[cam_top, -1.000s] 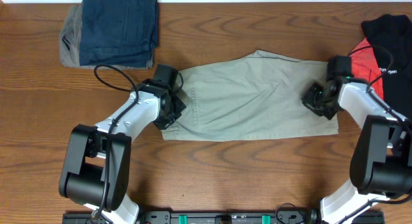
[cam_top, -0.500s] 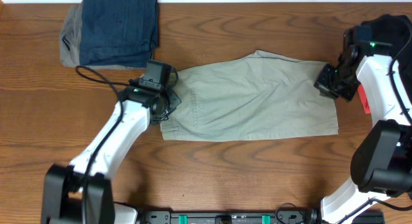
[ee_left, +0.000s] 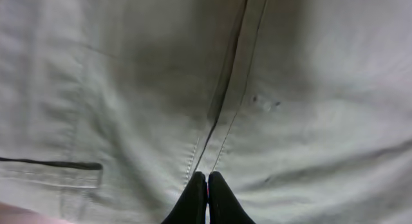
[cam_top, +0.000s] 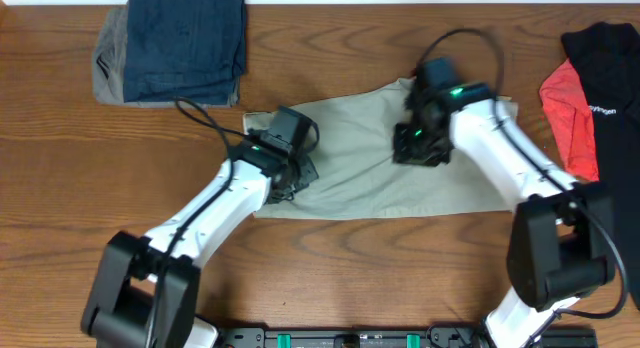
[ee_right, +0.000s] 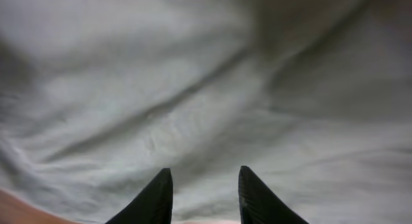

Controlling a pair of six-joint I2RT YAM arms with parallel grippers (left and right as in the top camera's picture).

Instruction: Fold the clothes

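1. The clothes (cam_top: 360,163), a pair of pale khaki trousers, lie flat in the middle of the table (cam_top: 60,188). They run left to right as one long panel, and both arms reach over them.
2. The cloth looks like light, soft cotton. The right wrist view shows shallow ripples across it, so I judge it will drape and sag when lifted instead of holding a shape. It is not fragile and does not look slippery.
3. It is firmer where it is doubled. A stitched seam (ee_left: 225,114) runs up the left wrist view, with a pocket welt (ee_left: 58,166) beside it. These thicker lines, and the outer edges and corners, look like the best places to pinch, because a single flat layer gives the fingers little to bite.
4. The left gripper (ee_left: 207,180) hovers above the left part of the trousers, its fingers pressed together with the tips at the foot of the seam. Whether any cloth is nipped between them cannot be told.
5. The right gripper (ee_right: 206,176) hangs over the upper middle of the trousers, right of centre. Its fingers are parted with bare cloth showing in the gap, and it holds nothing.
6. Dark blue jeans (cam_top: 185,38) are stacked on a grey garment (cam_top: 108,63) at the far left corner. Black and red garments (cam_top: 590,78) lie at the right edge. Both piles lie close to the trousers.
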